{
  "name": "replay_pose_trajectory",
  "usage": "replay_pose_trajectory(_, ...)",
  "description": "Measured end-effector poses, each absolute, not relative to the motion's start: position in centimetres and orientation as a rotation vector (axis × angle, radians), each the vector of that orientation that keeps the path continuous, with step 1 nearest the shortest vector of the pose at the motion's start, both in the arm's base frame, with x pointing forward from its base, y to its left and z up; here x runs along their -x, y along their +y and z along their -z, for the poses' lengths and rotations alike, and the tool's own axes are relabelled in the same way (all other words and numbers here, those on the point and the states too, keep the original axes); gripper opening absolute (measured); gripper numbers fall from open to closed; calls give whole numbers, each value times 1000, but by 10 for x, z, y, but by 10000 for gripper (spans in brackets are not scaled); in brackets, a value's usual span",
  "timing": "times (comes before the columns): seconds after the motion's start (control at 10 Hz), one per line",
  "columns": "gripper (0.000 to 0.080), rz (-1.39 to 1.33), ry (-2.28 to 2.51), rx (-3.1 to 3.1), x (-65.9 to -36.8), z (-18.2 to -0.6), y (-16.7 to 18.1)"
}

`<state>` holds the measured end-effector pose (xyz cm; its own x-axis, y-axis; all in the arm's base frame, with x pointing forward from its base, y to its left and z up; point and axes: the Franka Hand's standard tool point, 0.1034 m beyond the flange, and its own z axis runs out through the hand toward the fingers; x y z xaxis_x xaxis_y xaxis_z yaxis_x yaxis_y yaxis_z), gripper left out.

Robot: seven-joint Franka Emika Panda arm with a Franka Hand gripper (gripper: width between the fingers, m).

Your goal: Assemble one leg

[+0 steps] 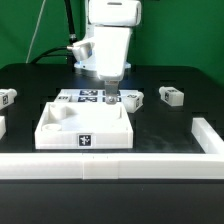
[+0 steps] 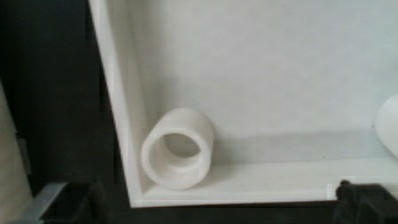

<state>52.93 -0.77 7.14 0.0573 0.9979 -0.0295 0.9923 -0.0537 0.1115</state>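
Note:
The large white tray (image 1: 60, 128) with a raised rim lies in the middle of the black table. My gripper (image 1: 110, 99) hangs over its far edge, open and empty. In the wrist view the fingertips (image 2: 64, 201) stand wide apart at either side of the tray's corner (image 2: 114, 120), and a round white socket (image 2: 178, 148) shows inside the tray. One leg (image 1: 133, 98), a small white block with a marker, lies just to the exterior view's right of the gripper. Another leg (image 1: 172, 96) lies farther right, and a third (image 1: 8, 97) at the far left.
The marker board (image 1: 82, 97) lies flat behind the tray. A low white wall (image 1: 110, 164) runs along the table's front and turns back at the exterior view's right (image 1: 206, 136). Another small white piece (image 1: 2, 126) shows at the left edge.

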Motion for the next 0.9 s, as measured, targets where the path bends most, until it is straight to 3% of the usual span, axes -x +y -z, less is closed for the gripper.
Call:
replay_pose_trajectory(0.6, 650, -57, 2102, -2196, -523, -66, -15)
replay_pose_trajectory(0.9, 650, -18, 2134, -2210, -468, -50, -28)
